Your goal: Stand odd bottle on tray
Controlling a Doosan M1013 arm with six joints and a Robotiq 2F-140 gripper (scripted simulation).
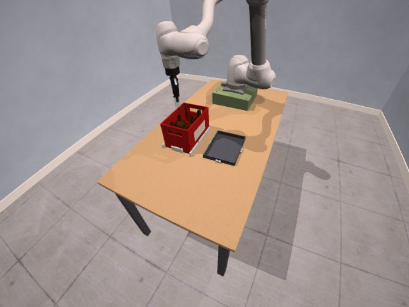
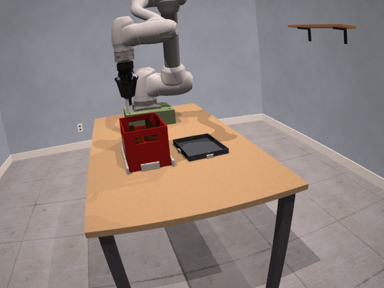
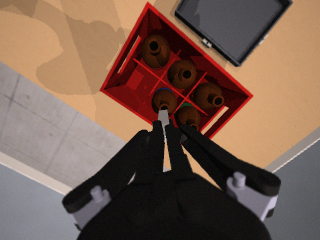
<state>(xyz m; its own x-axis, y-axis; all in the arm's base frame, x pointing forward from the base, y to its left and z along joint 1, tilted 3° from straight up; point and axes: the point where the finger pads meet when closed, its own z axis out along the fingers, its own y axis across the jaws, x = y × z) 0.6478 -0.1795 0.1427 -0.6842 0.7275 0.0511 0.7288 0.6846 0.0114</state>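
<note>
The red crate (image 1: 176, 141) (image 2: 149, 155) stands level on the table. Several brown bottles stand in its compartments; a bottle (image 3: 155, 54) is in the corner beside an empty compartment. One bottle (image 3: 162, 99) shows a blue edge and a neighbouring bottle (image 3: 188, 116) a green one. The necks look alike at this size. The dark tray (image 1: 224, 148) (image 2: 200, 146) (image 3: 230, 25) lies flat beside the crate and is empty. My gripper (image 1: 177, 102) (image 2: 129, 107) (image 3: 164, 117) is shut with nothing between its fingers. It points down, above the crate's long side away from the tray, higher than the bottles, and hides part of that rim in the wrist view.
White stops (image 1: 177, 149) (image 2: 150, 166) sit around the crate's foot, and small light clips (image 1: 218, 161) (image 2: 209, 155) at the tray's edges. The green base block (image 1: 231, 100) (image 2: 168, 116) under the arm stands behind the crate. A wall shelf (image 2: 322, 26) is far off at the right.
</note>
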